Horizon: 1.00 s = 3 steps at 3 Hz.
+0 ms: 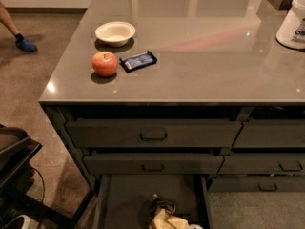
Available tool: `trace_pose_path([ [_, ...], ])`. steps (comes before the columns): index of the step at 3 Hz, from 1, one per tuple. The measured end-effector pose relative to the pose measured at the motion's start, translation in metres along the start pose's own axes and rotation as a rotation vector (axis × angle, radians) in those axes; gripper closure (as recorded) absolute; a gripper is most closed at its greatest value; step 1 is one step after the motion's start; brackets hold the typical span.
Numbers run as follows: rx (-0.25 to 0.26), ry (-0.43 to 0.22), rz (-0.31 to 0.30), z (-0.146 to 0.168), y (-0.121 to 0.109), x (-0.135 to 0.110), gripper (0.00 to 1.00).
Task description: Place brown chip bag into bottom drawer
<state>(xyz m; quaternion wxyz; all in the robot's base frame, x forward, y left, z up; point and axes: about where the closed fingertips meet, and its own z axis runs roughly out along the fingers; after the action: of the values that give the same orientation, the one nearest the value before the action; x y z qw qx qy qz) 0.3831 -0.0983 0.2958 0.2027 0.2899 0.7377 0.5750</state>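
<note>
Below an apple (105, 63), white bowl (115, 33) and blue snack-bar wrapper (138, 61) on the surface (205, 66), the claw (193, 226), whose grip I cannot tell, adjoins the brown chip bag (164, 219) in the open bottom drawer (124, 199).

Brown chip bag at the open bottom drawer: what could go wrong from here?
1. The brown chip bag looks bunched up over the bottom drawer; it may snag on the drawer above at closing.
2. The end effector is barely in view at the bottom edge beside the bag; release can't be confirmed, so retracting might drag the bag out.
</note>
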Motion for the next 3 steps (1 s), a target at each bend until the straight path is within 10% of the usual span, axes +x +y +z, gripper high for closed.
trace_pose_path([
  [1, 0.0, -0.012, 0.08, 0.0123, -0.0414, 0.0021, 1.0],
  [3, -0.001, -0.017, 0.087, 0.0138, -0.0453, 0.0017, 0.58],
])
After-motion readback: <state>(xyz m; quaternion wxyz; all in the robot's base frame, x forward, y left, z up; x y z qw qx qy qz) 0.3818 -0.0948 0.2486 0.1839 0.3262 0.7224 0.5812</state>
